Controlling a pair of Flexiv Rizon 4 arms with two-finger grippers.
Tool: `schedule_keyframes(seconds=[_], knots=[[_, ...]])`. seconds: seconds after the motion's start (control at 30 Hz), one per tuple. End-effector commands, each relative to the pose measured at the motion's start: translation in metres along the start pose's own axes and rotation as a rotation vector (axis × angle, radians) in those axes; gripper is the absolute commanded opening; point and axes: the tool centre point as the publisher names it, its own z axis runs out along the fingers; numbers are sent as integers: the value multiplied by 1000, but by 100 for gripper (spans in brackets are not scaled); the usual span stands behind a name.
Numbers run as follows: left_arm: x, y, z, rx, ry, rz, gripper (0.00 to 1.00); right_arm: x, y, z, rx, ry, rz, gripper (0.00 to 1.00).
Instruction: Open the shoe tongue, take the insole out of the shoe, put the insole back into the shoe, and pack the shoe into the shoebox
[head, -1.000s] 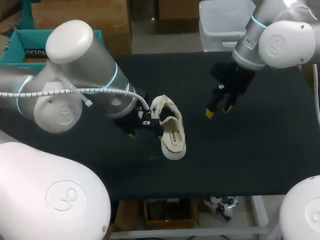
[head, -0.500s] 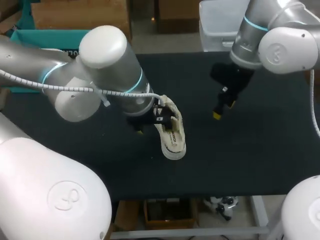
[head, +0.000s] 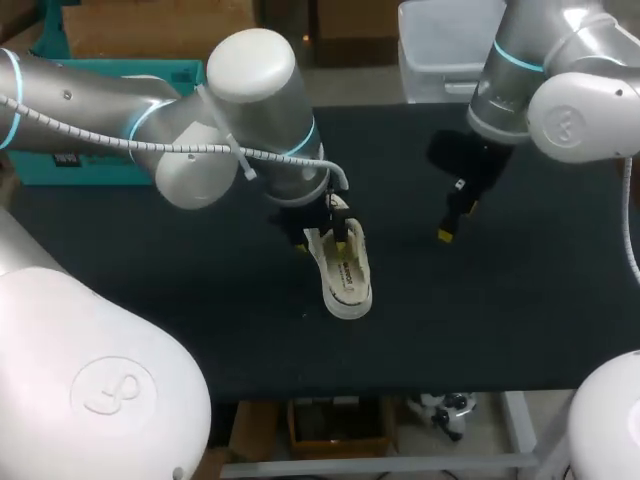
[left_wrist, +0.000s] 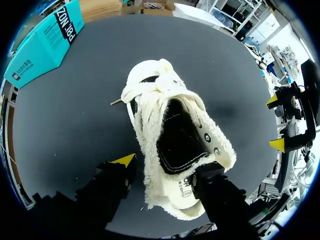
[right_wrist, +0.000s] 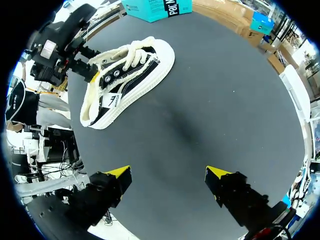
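Observation:
A cream-and-black canvas shoe (head: 346, 278) lies on the black table (head: 520, 300), heel toward the front edge, laces bunched over the tongue. My left gripper (head: 325, 238) stands over its tongue end. In the left wrist view the shoe (left_wrist: 170, 125) sits between the fingers of the left gripper (left_wrist: 167, 167): one finger presses the collar's side, while the yellow-tipped one (left_wrist: 125, 160) keeps a sliver of gap. To the shoe's right my right gripper (head: 455, 222) hangs open and empty. In its own view the right gripper (right_wrist: 169, 172) faces the shoe (right_wrist: 127, 80) from well short of it.
A teal shoebox (head: 45, 165) lies at the table's far left, behind my left arm, and shows too in the left wrist view as the teal box (left_wrist: 42, 42). Bare black mat (right_wrist: 210, 100) lies between the right gripper and the shoe.
My left arm swung right, and its gripper came from beside the shoe to over the tongue end, fingers narrowing around it. The right gripper shifted slightly right and stayed open.

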Motion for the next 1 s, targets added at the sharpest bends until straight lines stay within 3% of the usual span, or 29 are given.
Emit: schedule_keyframes(seconds=[0.03,0.1,0.17,0.67,0.9,1.0], knots=[[5,-3,10,-5,-10,-14,45,-1,-3,2,-2,-5,-7,100],[4,-3,10,-4,-12,-20,29,-2,-2,3,0,-8,-14,100],[4,0,9,-4,-14,-24,0,-2,-2,3,4,-16,-16,100],[2,11,-8,-14,-31,-43,0,4,-11,1,3,-72,-89,100],[-5,10,-21,6,9,56,0,10,-14,-2,23,-90,-133,100],[-9,9,-28,22,21,135,0,8,-11,-7,41,-32,-160,100]])
